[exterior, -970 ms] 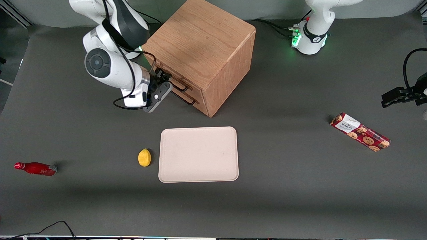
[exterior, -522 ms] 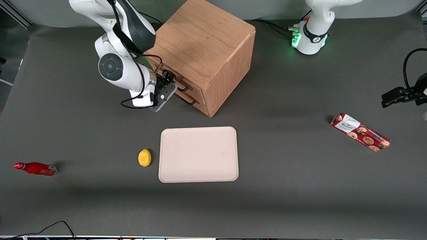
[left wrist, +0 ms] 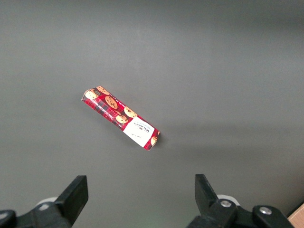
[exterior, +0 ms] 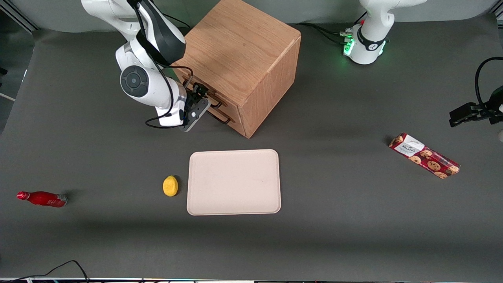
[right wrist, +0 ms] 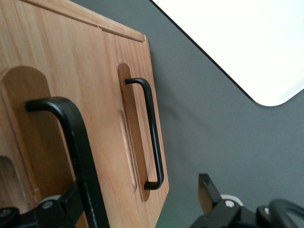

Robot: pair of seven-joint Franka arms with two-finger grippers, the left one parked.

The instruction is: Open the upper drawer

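Fingers (right wrist: 211, 192) straddle upper drawer's (right wrist: 71, 76) thin black bar; gripper (exterior: 198, 98) spread.

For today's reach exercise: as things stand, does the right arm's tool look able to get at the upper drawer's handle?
Probably yes. The tool sits right at the upper drawer's handle, fingers open, with its bar between them.

Your working arm (exterior: 147, 84) is showing glossy white shells with a black band at one joint and a dark grey round cap on the next. A black cable is looping along it. Your gripper (exterior: 201, 94) at the cabinet front is presenting a grey housing with black fingers (right wrist: 206, 190).
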